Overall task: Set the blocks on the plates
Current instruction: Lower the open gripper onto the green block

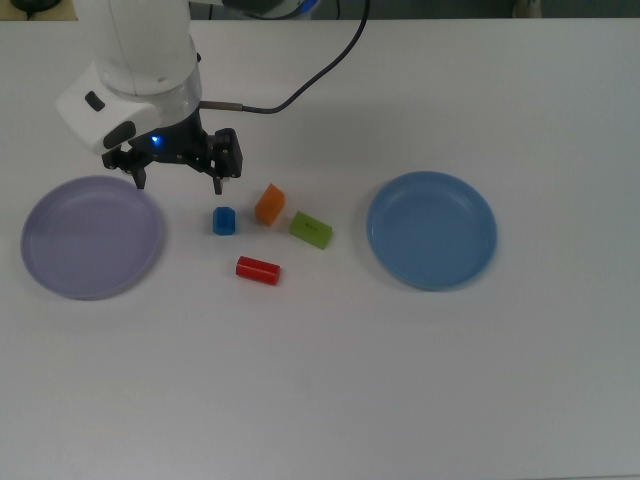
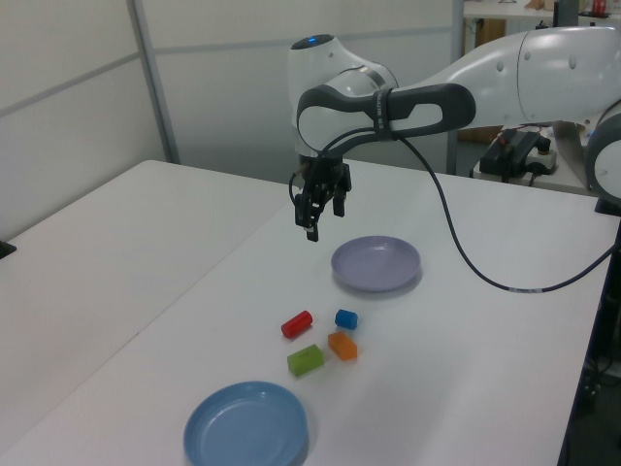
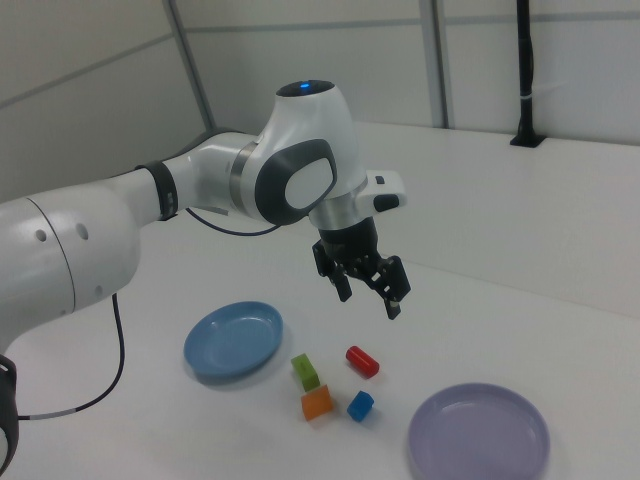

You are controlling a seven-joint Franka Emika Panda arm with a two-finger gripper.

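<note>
Four blocks lie together on the white table between two plates: a blue chunk, an orange wedge, a lime-green bar and a red cylinder. The lavender plate sits at the top view's left and the blue plate at the top view's right; neither holds anything. My gripper hangs open and empty well above the table, between the lavender plate and the blocks, just behind the blue chunk in the top view. The right view shows the same cluster, with the red cylinder nearest below the fingers.
A black cable runs from the wrist across the table's back part in the top view. The white arm reaches in from the left view's right side. Wall panels stand behind the table.
</note>
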